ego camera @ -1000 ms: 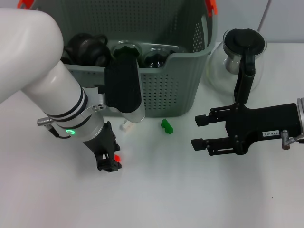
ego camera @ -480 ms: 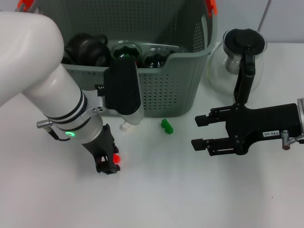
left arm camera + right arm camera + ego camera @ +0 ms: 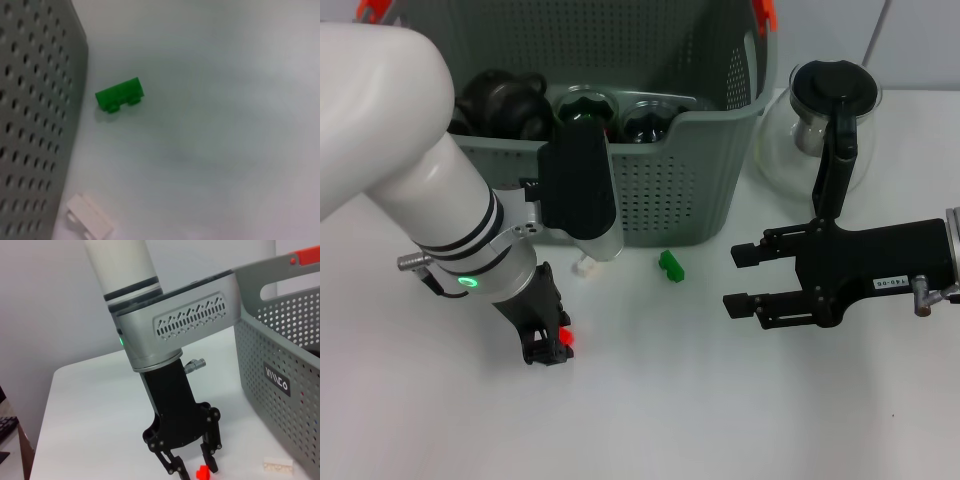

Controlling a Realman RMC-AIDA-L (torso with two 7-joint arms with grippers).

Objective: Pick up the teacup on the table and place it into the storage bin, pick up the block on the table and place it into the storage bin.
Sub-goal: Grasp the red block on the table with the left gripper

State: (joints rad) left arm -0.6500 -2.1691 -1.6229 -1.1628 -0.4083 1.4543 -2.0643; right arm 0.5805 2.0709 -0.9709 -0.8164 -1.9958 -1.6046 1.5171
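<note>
Down on the white table [image 3: 720, 400], the left gripper [image 3: 548, 345] points at a small red block [image 3: 565, 337], its fingers [image 3: 172, 465] spread narrowly with the block [image 3: 202, 472] between their tips; whether they touch it cannot be told. A white block [image 3: 584, 266] lies near the front wall of the bin [image 3: 670, 205], and a green block [image 3: 671, 265] sits a little to its right, just in front of the same wall. The left wrist view shows the green block [image 3: 120, 94] and the white block [image 3: 90, 223] apart from each other, both beside the perforated wall [image 3: 35, 125]. Inside the bin, dark rounded items [image 3: 500, 100] and glassware [image 3: 645, 115] lie along the front wall. The right gripper [image 3: 745, 278] hovers over the table to the right of the green block, fingers held wide and holding nothing. Behind it, right of the bin, stands a glass pot [image 3: 820, 125] with a black lid and handle. No teacup can be made out on the table.
</note>
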